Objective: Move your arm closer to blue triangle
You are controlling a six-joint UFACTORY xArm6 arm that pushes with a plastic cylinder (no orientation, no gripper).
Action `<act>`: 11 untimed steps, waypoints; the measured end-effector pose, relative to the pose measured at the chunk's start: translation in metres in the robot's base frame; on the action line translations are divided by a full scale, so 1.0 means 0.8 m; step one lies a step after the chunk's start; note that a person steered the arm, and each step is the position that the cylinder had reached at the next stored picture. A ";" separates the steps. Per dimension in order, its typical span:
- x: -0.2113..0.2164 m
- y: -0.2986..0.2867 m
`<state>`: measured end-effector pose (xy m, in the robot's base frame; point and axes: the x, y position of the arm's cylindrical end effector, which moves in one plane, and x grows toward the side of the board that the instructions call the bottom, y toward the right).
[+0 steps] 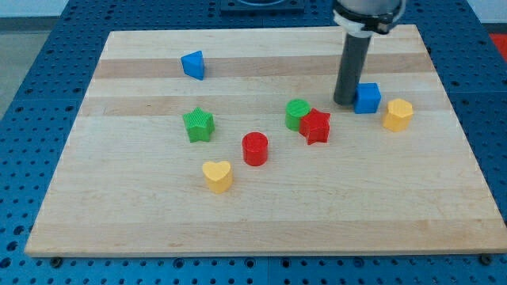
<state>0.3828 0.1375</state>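
The blue triangle (192,65) lies on the wooden board (261,214) near the view's top left. My tip (344,102) is at the end of the dark rod at the view's upper right, touching or just left of a blue cube (367,98). The tip is far to the right of the blue triangle and a little lower in the view.
A yellow hexagon-like block (398,114) sits right of the blue cube. A green round block (298,114) and a red star (315,126) touch each other below-left of the tip. A green star (198,124), red cylinder (255,148) and yellow heart (217,176) lie mid-board.
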 end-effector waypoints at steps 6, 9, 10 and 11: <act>-0.007 -0.233; -0.090 -0.400; -0.113 -0.403; -0.123 -0.390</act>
